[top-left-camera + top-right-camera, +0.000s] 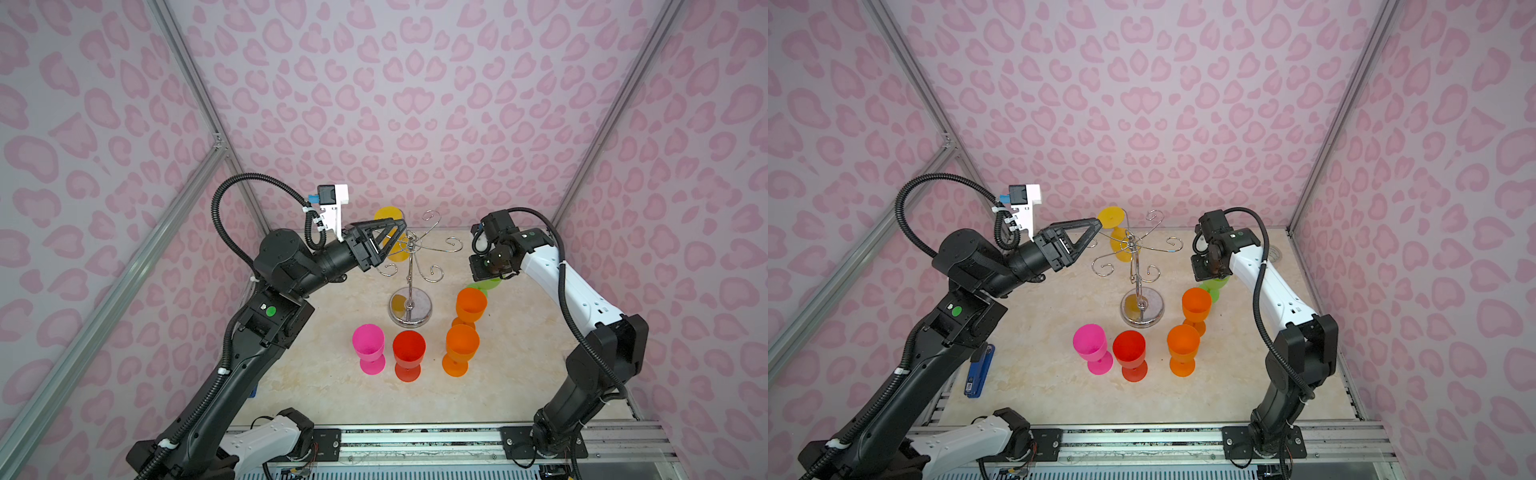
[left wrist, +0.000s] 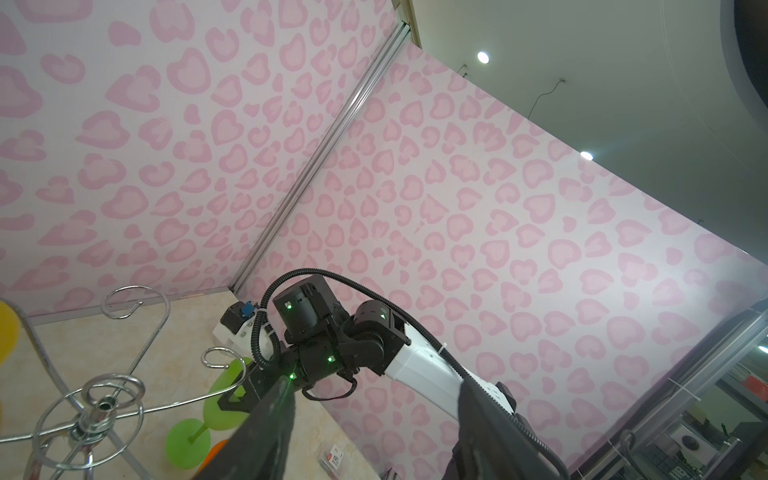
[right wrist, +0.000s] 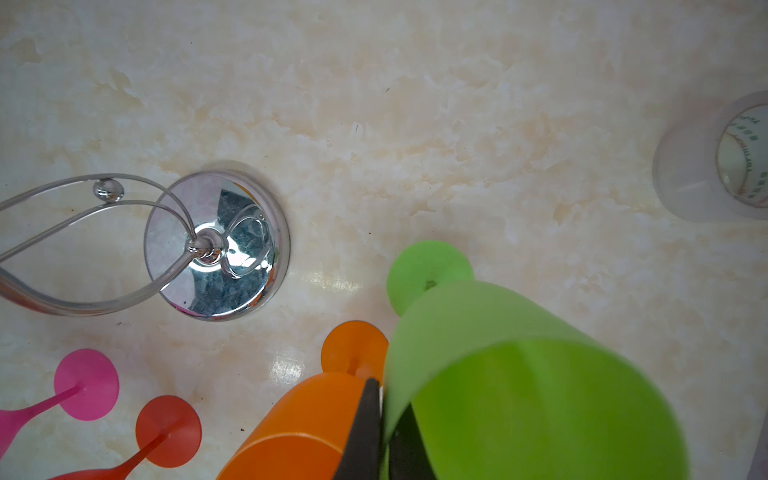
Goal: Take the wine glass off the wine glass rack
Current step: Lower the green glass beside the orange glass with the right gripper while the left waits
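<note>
**Yellow glass on the rack, green glass pinched beside it**

The rack [image 1: 410, 308] stands upright on the desk [image 1: 316, 386], its round base flat on the marbled top. A yellow glass [image 1: 397, 249] hangs upside down from an arm on the rack's far left side, foot uppermost.

The left fingers [image 1: 400, 226] are well above the rack's top, on its left. They are spread, with their tips higher than the yellow glass and clear of its stem.

The right fingers [image 3: 361, 432] are to the rack's right, lower than its arms. They pinch the wall of a green glass [image 3: 519, 374] at the rim, one inside the bowl and one outside. That glass is tilted, foot toward the desk, right of the rack's base.

A pink glass [image 1: 368, 340] and a red glass [image 1: 409, 349] stand upright in front of the rack's base. Two orange glasses [image 1: 462, 343] stand to its front right, the farther one just beside the green glass. A roll of tape [image 3: 706, 166] lies well to the rack's right.
</note>
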`<action>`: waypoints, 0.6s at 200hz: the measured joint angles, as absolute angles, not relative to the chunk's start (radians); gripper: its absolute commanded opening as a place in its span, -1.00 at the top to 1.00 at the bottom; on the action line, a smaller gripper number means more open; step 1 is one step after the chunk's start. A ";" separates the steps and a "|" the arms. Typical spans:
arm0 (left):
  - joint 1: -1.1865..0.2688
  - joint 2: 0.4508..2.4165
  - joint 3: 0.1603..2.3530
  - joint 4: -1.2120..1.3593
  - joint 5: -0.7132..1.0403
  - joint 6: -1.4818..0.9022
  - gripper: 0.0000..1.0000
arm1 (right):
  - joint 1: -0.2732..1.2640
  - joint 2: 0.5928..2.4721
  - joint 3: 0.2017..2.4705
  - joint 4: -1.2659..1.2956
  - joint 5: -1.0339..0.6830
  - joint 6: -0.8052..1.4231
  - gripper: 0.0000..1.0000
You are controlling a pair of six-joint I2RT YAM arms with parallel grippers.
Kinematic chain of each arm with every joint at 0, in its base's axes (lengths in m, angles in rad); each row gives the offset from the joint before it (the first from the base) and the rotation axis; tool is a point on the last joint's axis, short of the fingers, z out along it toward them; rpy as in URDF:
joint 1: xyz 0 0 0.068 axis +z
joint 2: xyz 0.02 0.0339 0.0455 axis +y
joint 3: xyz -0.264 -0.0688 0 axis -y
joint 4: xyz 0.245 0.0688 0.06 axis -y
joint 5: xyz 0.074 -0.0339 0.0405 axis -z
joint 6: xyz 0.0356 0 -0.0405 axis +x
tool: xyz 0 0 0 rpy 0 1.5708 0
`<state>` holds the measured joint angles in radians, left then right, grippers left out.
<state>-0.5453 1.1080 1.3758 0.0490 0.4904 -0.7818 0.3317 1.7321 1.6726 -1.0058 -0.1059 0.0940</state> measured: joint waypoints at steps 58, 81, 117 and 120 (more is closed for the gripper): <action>-0.545 1.113 1.374 0.047 0.490 -0.782 -0.29 | 0.334 1.801 1.683 -0.998 -0.123 0.094 1.00; -0.544 1.118 1.374 0.047 0.490 -0.782 -0.29 | 0.337 1.819 1.687 -0.989 -0.124 0.095 1.00; -0.543 1.120 1.374 0.047 0.490 -0.782 -0.29 | 0.341 1.840 1.694 -0.987 -0.124 0.095 1.00; -0.542 1.121 1.374 0.047 0.491 -0.782 -0.29 | 0.342 1.842 1.695 -0.987 -0.124 0.096 1.00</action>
<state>-0.5423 1.1206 1.3735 0.0471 0.4908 -0.7818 0.3420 1.8416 1.6951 -0.9867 -0.1238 0.0956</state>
